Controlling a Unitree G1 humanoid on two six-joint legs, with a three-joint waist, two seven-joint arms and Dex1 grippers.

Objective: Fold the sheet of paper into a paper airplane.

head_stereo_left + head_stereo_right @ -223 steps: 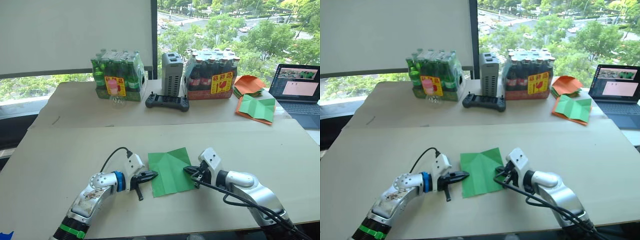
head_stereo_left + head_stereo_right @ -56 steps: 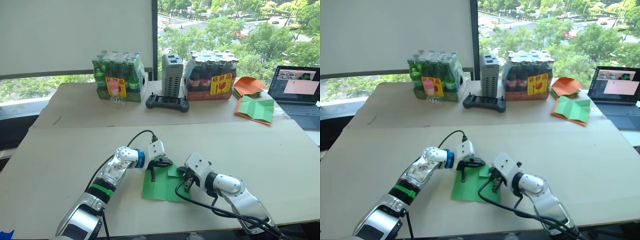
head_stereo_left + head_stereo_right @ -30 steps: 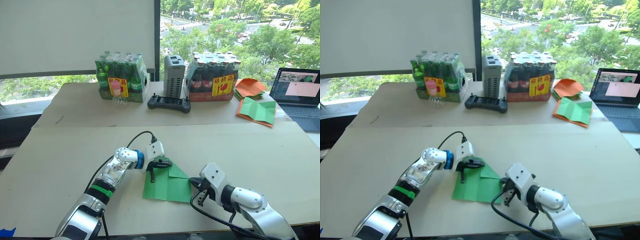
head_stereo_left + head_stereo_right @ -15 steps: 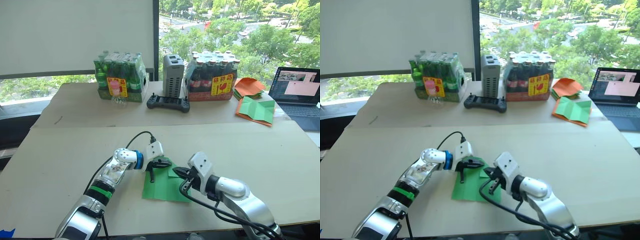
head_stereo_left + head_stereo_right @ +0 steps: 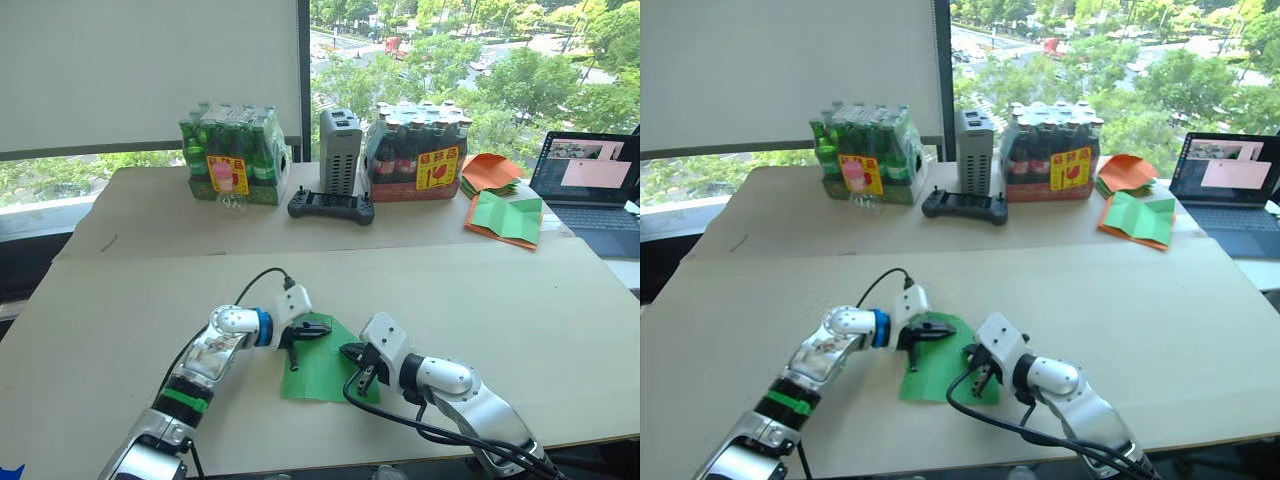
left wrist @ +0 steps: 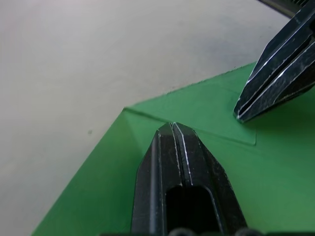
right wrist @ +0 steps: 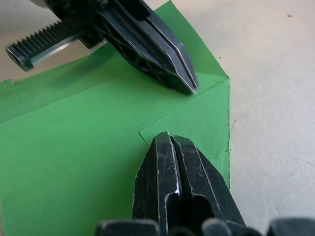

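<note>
The sheet of paper [image 5: 325, 362], bright green, lies flat on the near part of the beige surface [image 5: 520, 310], between the 2 arms. One corner is folded over into a small flap. Left end effector [image 6: 173, 129]: fingers pressed together, gripping nothing, tip resting on the sheet near the folded corner. Right end effector [image 7: 169, 139]: fingers likewise together, empty, tip on the flap's edge. The 2 tips sit near each other, apart.
</note>
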